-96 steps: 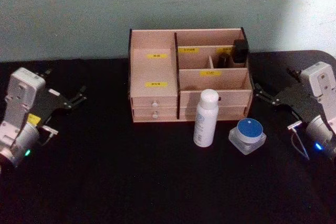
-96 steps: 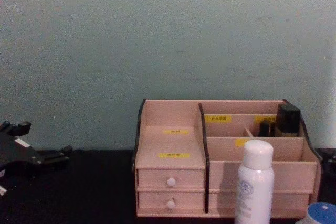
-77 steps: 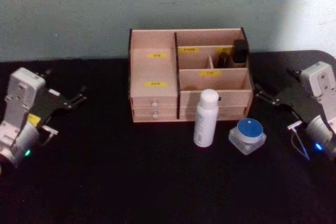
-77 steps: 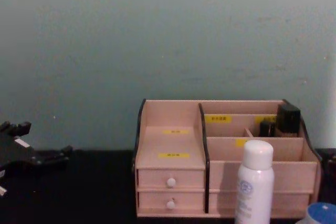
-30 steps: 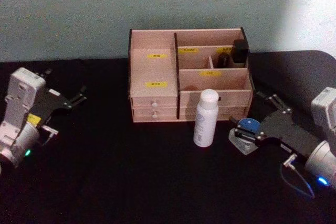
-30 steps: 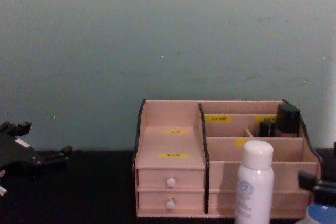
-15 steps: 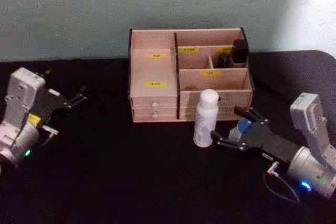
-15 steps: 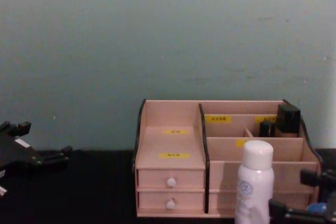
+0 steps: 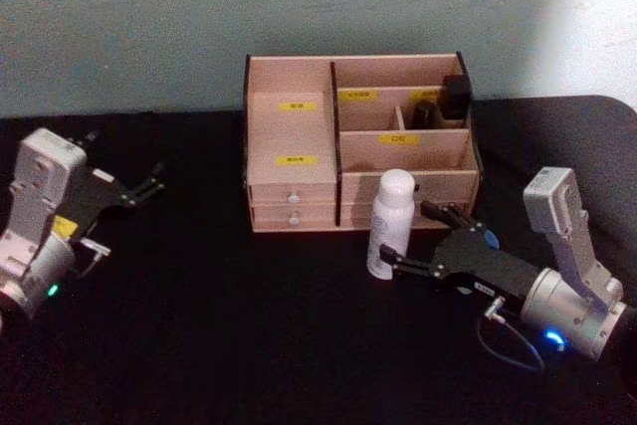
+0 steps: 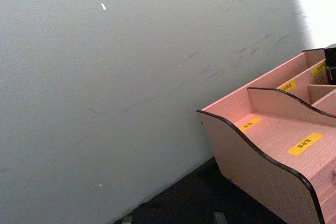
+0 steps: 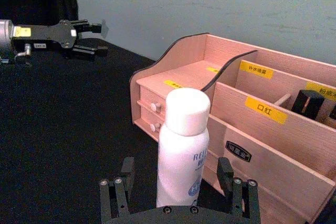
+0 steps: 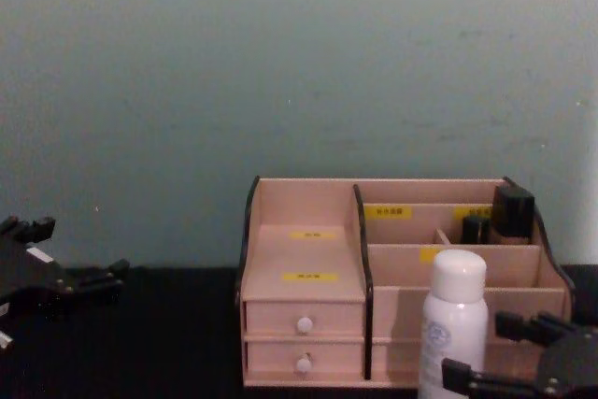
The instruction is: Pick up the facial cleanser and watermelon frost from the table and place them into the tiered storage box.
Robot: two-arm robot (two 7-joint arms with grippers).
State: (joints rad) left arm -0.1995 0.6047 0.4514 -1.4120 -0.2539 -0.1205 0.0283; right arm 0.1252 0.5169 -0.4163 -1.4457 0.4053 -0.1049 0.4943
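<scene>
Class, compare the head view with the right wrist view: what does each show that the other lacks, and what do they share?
Head view, not the wrist view: the watermelon frost, its blue lid peeking out past the right gripper's black body. Right wrist view, not the head view: the letters printed on the facial cleanser. Both: the upright cleanser between the right gripper's open fingers, the tiered storage box with its two white-knobbed drawers, and the left gripper parked open at the left.

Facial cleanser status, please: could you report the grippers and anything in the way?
Right gripper open, fingers flanking upright facial cleanser, not closed. Left gripper open, parked far left. Tiered storage box close behind the bottle.
</scene>
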